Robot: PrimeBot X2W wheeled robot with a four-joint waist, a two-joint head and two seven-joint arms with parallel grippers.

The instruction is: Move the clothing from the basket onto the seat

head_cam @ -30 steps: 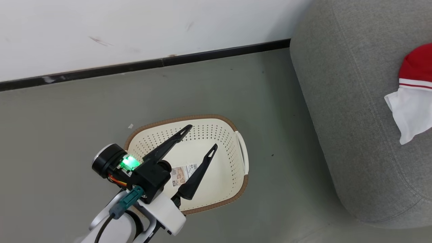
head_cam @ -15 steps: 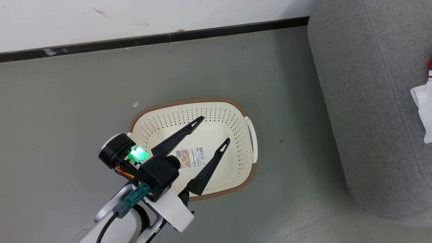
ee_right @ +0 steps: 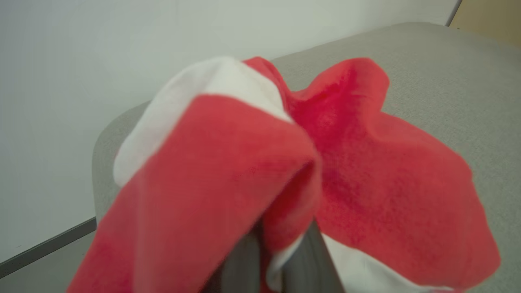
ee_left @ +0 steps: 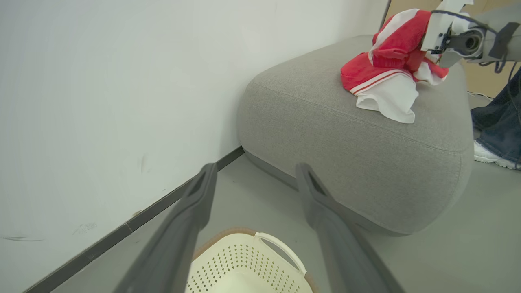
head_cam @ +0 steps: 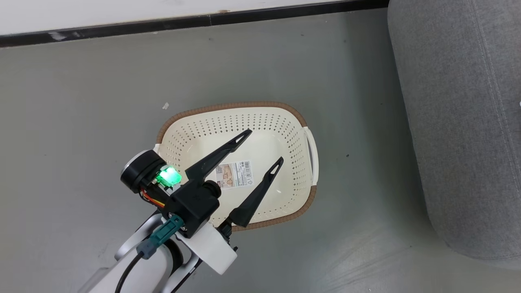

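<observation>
Since a second ago the head camera has swung, so the whole scene sits higher and further right in its view; against the basket (head_cam: 228, 106) the left tool (head_cam: 264, 145) has barely shifted. That tool hangs over the basket with its two dark fingers spread wide, released and grasping nothing. Between the fingers the barcode sticker (head_cam: 234, 174) on the basket's bottom is in plain sight. The basket stands on the grey floor (head_cam: 81, 101), near the rounded end of the grey sofa (head_cam: 460, 122) but apart from it, with the white wall (ee_left: 101, 101) and its dark skirting behind.

The left wrist view shows the clothing (ee_left: 386, 69), red and white with striped trim, bunched on top of the sofa. Its lower folds lie on the cushion and its upper part is gathered up by the right tool (ee_right: 273, 260), which is clenched on the fabric. A person's trouser leg (ee_left: 498, 118) and white shoe (ee_left: 490, 156) stand beside the sofa's far side.
</observation>
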